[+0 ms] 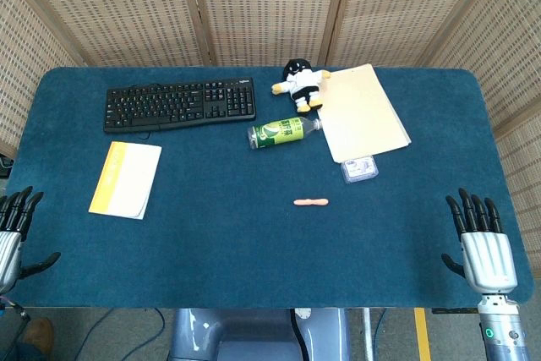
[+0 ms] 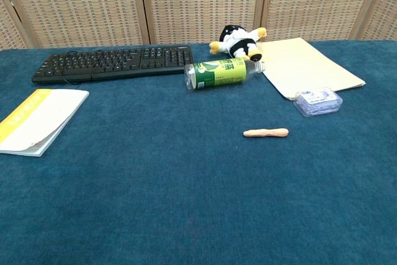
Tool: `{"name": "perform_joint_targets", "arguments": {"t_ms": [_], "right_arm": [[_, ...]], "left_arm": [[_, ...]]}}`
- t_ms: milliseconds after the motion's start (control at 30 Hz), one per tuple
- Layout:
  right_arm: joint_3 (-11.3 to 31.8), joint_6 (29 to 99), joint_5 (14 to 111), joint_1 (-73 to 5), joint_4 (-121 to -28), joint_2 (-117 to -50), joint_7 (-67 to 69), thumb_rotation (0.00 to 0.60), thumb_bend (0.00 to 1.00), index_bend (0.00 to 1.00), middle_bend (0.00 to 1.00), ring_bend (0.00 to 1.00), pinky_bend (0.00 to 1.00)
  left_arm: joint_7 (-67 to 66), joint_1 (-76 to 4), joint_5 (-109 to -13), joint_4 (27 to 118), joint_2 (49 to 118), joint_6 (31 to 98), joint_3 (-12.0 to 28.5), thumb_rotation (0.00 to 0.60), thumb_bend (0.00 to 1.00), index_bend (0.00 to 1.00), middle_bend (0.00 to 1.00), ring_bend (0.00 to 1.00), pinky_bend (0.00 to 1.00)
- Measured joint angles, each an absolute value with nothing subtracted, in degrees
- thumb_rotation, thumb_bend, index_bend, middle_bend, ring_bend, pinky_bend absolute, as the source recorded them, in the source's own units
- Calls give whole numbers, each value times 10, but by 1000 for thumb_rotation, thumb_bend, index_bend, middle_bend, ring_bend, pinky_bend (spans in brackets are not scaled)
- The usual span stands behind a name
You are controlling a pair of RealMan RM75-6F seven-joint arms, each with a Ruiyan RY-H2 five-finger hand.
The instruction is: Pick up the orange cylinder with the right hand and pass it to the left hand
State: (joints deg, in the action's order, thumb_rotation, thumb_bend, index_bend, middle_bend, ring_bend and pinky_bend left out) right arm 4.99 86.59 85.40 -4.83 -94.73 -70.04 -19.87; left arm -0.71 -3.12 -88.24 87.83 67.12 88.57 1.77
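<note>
Orange cylinder [image 1: 310, 202] lies crosswise, well fwd & inboard of my right hand [image 1: 483, 247], nearer it than left hand [image 1: 15, 230]; both hands' fingers spread, empty

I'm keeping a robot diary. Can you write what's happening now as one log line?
phase: not started | orange cylinder: lying on table, untouched | right hand: open, at table edge | left hand: open, empty

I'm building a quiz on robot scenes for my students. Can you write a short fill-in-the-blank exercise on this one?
1. The orange cylinder lies on the ___ table.
2. The green bottle lies on its ___.
3. The black keyboard sits behind the yellow and white ___.
4. The right hand holds ___.

Missing words: blue; side; booklet; nothing
</note>
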Motion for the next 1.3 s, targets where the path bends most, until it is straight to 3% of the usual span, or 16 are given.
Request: {"name": "perform_joint_targets", "arguments": {"t_ms": [367,533,733,833,900,1033,1300], "right_arm": [[48,852,853,-55,-943,-706,-203,600,0,0,0,0,0],[52,810,848,-79,-953,-703,-187,600,0,4,0,0,0],[90,699,804,-155,-977,-692,-193,600,32,138,0,0,0],[119,632,755,-205,-983,-693,-194,600,55,267,0,0,0],[139,589,715,-240,-982,-701,-189,600,105,336,0,0,0],[169,526,645,-303,-962,-736,-175,600,212,373,0,0,0],[175,470,545,-389,-865,-837,-207,600,381,400,0,0,0]], "left_arm": [[-11,-32,-883,878,674,884,17,600,0,0,0,0,0],[-18,-36,-879,874,679,874,18,600,0,0,0,0,0],[-27,-42,-862,870,686,861,24,600,0,0,0,0,0],[-33,-45,-853,868,689,852,27,600,0,0,0,0,0],[-38,-48,-846,866,692,844,28,600,0,0,0,0,0],[-46,-54,-837,857,700,830,30,600,0,0,0,0,0],[-58,-59,-825,848,711,820,33,600,0,0,0,0,0]]}}
